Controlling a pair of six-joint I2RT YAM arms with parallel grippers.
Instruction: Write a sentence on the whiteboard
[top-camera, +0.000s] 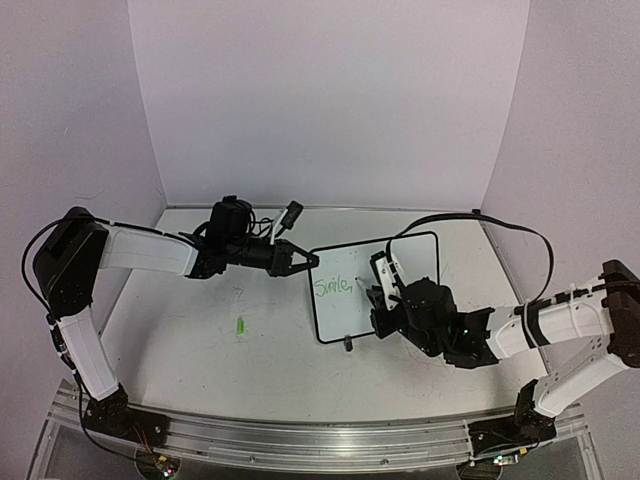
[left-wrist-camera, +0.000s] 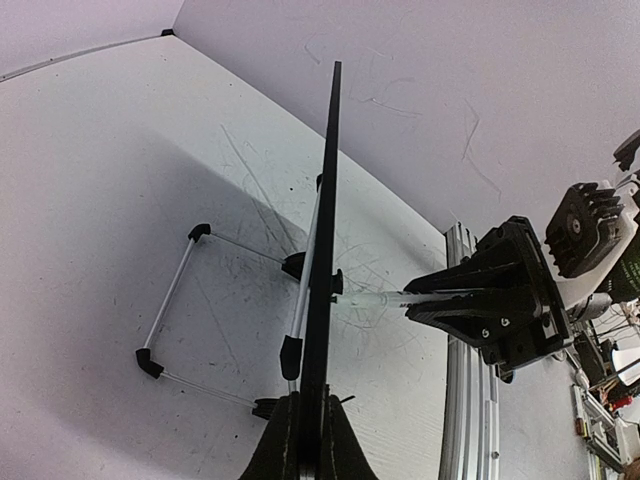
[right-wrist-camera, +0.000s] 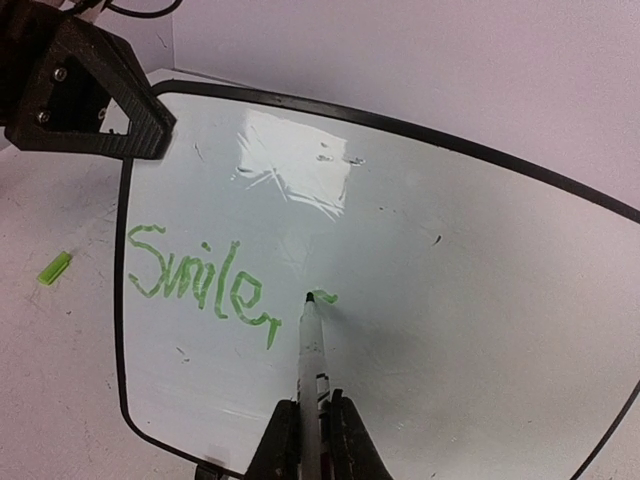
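On the left, the left arm reaches across the pale, scuffed worktop (top-camera: 200, 350), and its black pincer (top-camera: 308, 262) is clenched on the upper left corner of the whiteboard (top-camera: 338, 315), one finger on each face of the thin frame. Near that arm, a small bright green cap (top-camera: 241, 325) lies alone on the worktop, well apart from the board.

The whiteboard sits around the middle of the worktop, a little right of centre. It is a glossy white rectangle with a slim black frame and rounded corners. Its long axis runs left to right, with the right end a little farther from the arms. Its face is tipped up rather than lying flat, and from the left wrist it shows only as a thin black edge. Behind it a thin pale rod stand (left-wrist-camera: 170, 295) with black corner caps rests on the worktop.

The sentence (right-wrist-camera: 195, 280) runs along the board's long axis, starting at the left edge. It is loose green cursive reading "Smile," with a tiny green dash just after the comma. The right half of the board is bare and shiny, and the left half has a glare patch near the top.

A slim white marker (right-wrist-camera: 312, 370) points away from the right arm, its dark tip touching the board beside that dash. The right pincer (right-wrist-camera: 312, 430) is clamped on the marker's barrel.
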